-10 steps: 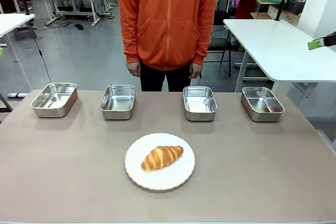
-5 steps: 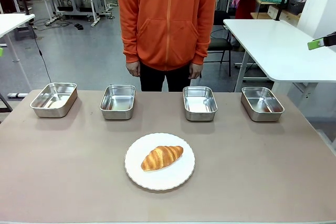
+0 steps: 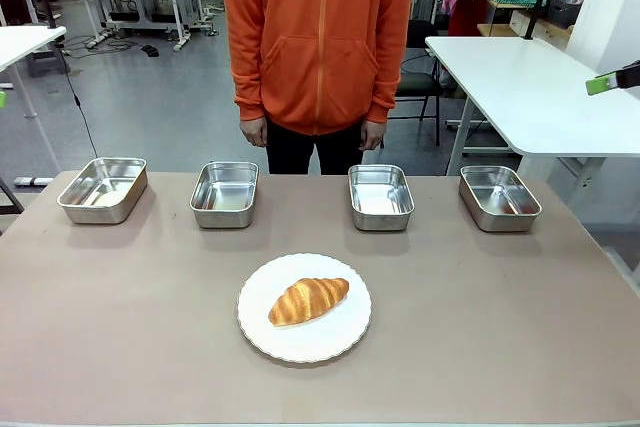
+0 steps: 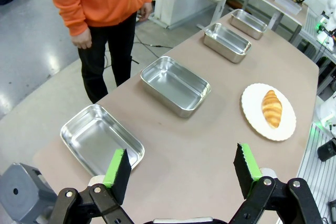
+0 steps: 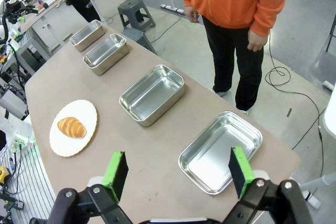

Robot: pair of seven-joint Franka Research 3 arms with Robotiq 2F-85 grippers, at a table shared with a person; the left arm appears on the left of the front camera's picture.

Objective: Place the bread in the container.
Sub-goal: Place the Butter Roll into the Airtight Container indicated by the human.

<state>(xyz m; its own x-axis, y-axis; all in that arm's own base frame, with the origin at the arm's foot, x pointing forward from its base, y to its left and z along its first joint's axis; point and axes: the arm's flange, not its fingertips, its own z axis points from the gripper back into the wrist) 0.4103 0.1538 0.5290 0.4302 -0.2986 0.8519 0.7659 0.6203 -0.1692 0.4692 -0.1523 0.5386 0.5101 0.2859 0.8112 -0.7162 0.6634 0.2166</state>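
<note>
Bread [image 3: 309, 300] on plate [image 3: 300, 349], mid-table, untouched. Four pans [image 3: 222, 219] in far row, target pan unclear. L gripper [image 4: 181, 163] & R gripper [image 5: 177, 165] both wide, empty, well above table. Come down from above, pinch across bread's middle, gently; crust prob. crushes easily.

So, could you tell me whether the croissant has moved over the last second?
No. In the front view the croissant lies at the same spot and angle on the white plate, its tips as close to the rim as before.
</note>
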